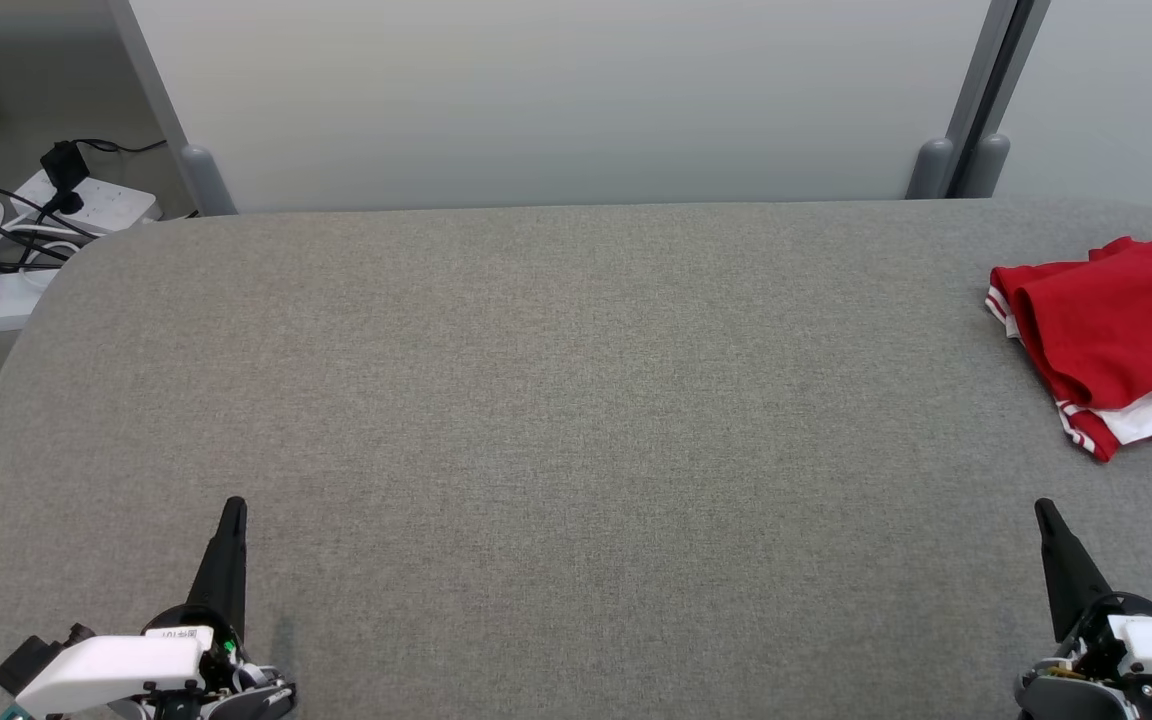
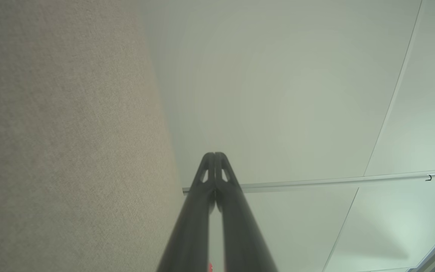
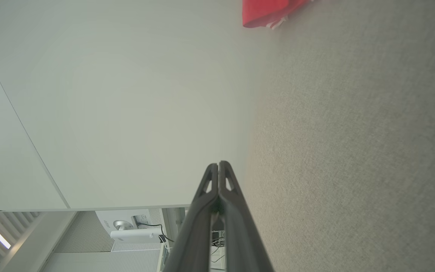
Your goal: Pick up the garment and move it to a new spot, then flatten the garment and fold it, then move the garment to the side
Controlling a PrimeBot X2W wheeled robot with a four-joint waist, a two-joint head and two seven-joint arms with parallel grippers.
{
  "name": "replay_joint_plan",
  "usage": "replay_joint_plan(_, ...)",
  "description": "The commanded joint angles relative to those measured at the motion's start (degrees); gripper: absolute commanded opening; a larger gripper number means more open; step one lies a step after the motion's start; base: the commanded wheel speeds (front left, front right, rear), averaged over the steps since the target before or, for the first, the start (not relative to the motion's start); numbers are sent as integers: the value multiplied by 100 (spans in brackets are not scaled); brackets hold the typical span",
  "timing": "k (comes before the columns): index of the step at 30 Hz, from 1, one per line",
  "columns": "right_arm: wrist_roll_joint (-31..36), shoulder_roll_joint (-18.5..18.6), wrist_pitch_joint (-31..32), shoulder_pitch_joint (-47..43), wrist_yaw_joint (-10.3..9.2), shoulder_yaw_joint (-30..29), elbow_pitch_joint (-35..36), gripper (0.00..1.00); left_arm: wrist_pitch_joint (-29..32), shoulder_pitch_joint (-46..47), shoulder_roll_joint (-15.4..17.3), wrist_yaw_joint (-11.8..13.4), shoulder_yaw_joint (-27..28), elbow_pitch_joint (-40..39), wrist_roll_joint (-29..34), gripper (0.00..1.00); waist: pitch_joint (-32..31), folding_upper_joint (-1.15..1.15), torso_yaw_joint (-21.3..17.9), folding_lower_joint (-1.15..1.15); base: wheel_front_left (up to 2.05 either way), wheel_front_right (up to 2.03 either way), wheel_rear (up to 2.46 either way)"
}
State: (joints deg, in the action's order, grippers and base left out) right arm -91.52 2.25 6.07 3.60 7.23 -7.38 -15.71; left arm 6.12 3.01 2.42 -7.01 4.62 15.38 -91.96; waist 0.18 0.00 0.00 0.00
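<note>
The garment (image 1: pixel 1121 335) is a red shirt with white trim, lying folded at the right edge of the grey table (image 1: pixel 556 400); part of it runs off the head view. A corner of the garment (image 3: pixel 268 13) also shows at the top of the right wrist view. My left gripper (image 1: pixel 234 508) rests at the lower left, shut with nothing in it, its fingertips pressed together (image 2: pixel 214 155). My right gripper (image 1: pixel 1044 510) rests at the lower right, shut and empty too (image 3: pixel 218 164), well below the garment and apart from it.
A pale partition wall (image 1: pixel 556 100) stands along the table's far edge, with grey posts (image 1: pixel 956 165) at the back right. On the floor at the far left lie white power strips (image 1: pixel 86 205) and black cables.
</note>
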Motion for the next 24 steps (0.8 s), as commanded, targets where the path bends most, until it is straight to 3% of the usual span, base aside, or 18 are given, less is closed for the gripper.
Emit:
replay_joint_plan(1, -65, 63, 42, 259, 25, 86, 168, 0, 36, 318, 45, -47, 189, -133, -21, 0, 0, 0, 0, 0, 0, 0, 0)
replay_joint_plan(24, -65, 63, 41, 259, 25, 86, 168, 0, 35, 318, 45, -47, 189, -133, -21, 0, 0, 0, 0, 0, 0, 0, 0)
